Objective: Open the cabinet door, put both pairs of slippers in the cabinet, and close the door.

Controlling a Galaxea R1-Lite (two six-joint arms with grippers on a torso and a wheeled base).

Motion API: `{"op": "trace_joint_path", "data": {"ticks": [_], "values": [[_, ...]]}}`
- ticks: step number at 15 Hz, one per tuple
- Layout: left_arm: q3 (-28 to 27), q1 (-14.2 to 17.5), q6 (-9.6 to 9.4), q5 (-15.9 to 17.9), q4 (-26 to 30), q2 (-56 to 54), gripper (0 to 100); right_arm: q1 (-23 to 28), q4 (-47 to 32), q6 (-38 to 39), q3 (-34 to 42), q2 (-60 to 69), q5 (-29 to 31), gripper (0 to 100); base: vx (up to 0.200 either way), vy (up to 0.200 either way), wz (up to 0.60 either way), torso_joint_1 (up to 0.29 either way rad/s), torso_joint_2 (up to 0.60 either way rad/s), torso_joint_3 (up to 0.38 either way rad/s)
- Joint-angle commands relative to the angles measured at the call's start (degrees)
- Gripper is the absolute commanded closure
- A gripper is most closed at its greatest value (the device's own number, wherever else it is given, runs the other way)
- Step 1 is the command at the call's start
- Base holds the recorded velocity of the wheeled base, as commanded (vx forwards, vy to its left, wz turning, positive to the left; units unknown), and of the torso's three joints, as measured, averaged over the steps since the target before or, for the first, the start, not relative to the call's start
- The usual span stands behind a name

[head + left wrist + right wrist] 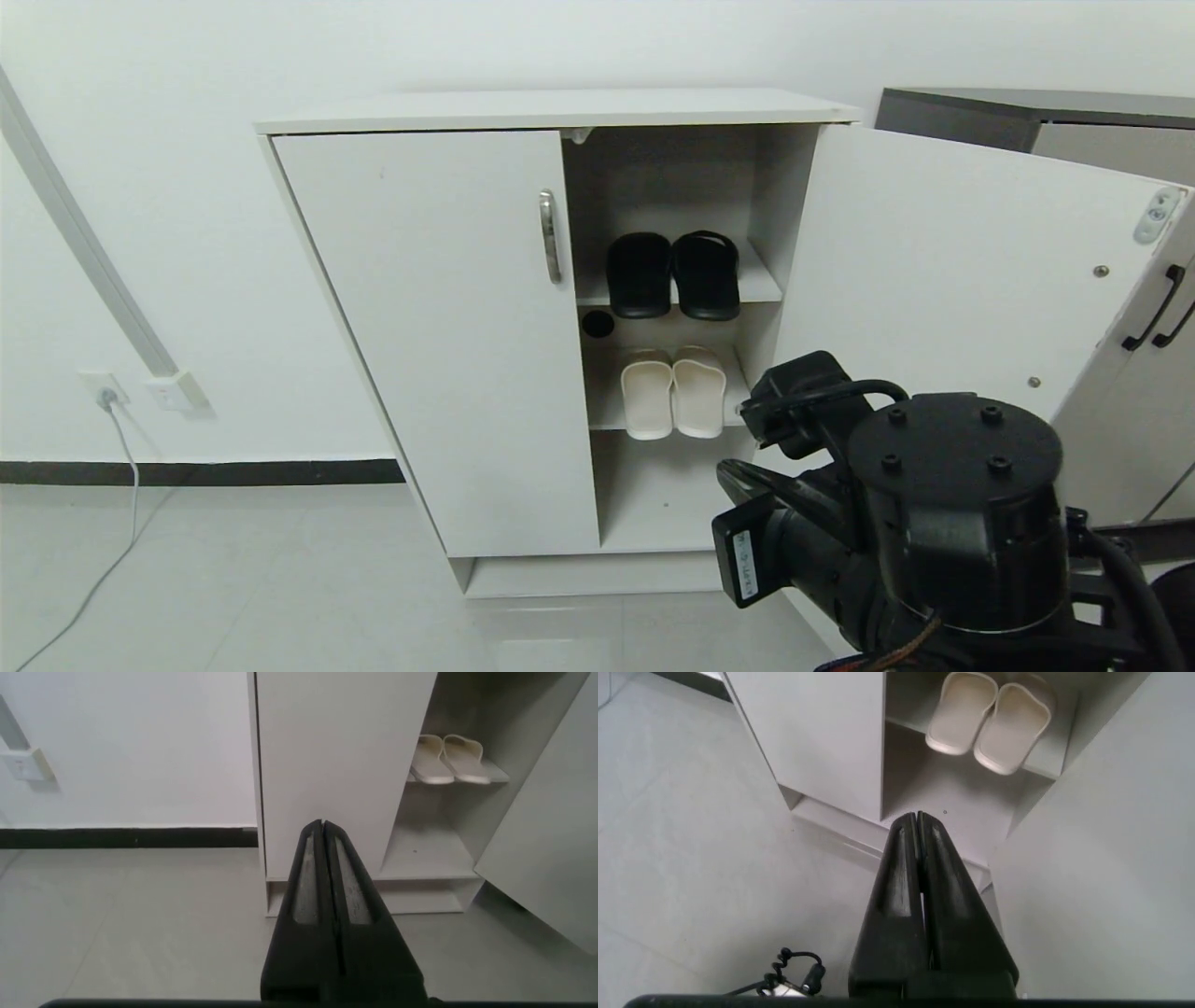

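White wall [140, 187] backs cabinet [439, 327]; cream slippers [990, 714] lie beyond the pressed-together right claw [918, 821].

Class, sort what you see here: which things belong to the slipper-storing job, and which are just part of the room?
Belong to the job: cabinet, its open right door, black slippers on the upper shelf, white slippers on the shelf below.
Just there: wall socket, its cable, grey cabinet on the right.

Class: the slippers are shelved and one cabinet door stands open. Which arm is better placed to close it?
Probably right. The right gripper, shut, sits beside the open door, on the robot's right; the left gripper faces the closed door.
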State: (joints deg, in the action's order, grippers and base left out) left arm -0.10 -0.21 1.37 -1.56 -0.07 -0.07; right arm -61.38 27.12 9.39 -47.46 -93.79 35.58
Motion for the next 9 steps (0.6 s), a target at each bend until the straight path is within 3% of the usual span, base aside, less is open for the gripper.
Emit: {"op": "trace_joint_path", "data": {"ticks": [1, 7, 9], "values": [[0.01, 0.03, 0.04, -0.02, -0.01, 0.07, 100, -0.06, 0.03, 0.02, 0.0, -0.25, 0.01, 100, 0.0, 0.0, 0.0, 0.0, 0.0, 0.0], [0.01, 0.03, 0.04, -0.02, -0.01, 0.07, 100, 0.3, 0.03, 0.02, 0.0, -0.86, 0.01, 100, 0.0, 0.0, 0.0, 0.0, 0.0, 0.0], [0.01, 0.03, 0.04, -0.02, -0.01, 0.07, 100, 0.3, 0.03, 0.02, -0.09, -0.86, 0.1, 100, 0.0, 0.0, 0.0, 0.007, -0.15, -0.146]]}}
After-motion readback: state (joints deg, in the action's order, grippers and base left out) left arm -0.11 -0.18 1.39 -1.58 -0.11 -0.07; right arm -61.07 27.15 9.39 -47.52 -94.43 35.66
